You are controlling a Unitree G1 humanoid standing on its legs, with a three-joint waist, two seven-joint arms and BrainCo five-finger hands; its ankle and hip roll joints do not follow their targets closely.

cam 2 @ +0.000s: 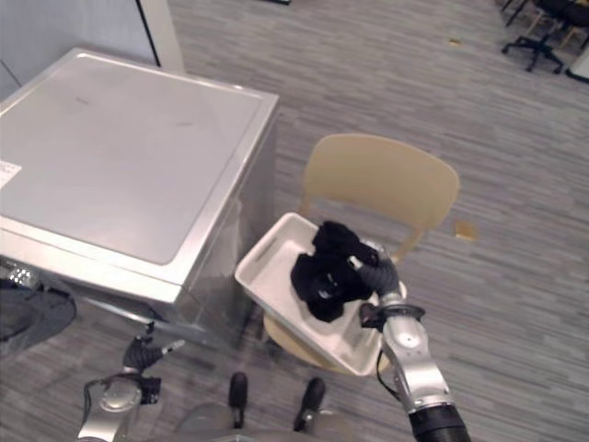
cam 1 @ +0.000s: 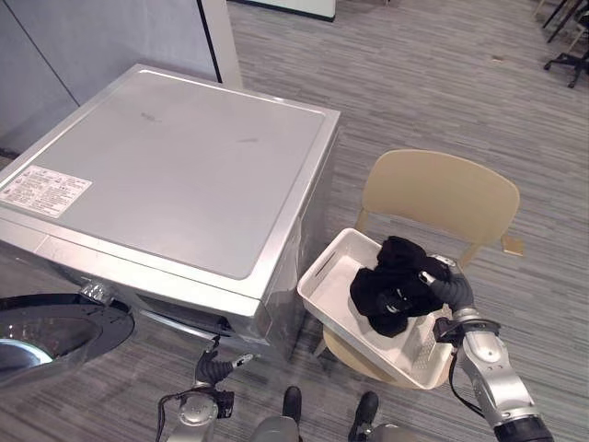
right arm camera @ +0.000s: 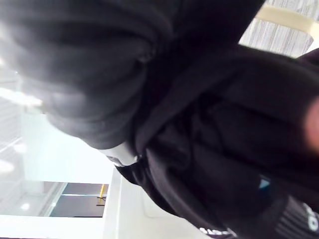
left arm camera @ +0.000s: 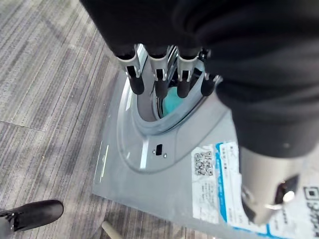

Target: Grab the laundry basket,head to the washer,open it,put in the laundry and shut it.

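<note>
Right hand (cam 1: 440,287) buried in one black crumpled garment (cam 1: 394,285), finger state unreadable. Garment sits in one white rectangular plastic laundry basket (cam 1: 337,272) on one beige wooden chair (cam 1: 442,193); basket's long axis runs diagonally away from one silver washing machine (cam 1: 175,175). Left wrist view: left hand (left arm camera: 164,74) fingers straight, apart, over washer's round drum opening.

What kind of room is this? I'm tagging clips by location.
Probably an office or lab space rather than a home laundry room: grey carpet flooring, an office chair base at the far edge, and a lone washing machine beside a beige chair.
</note>
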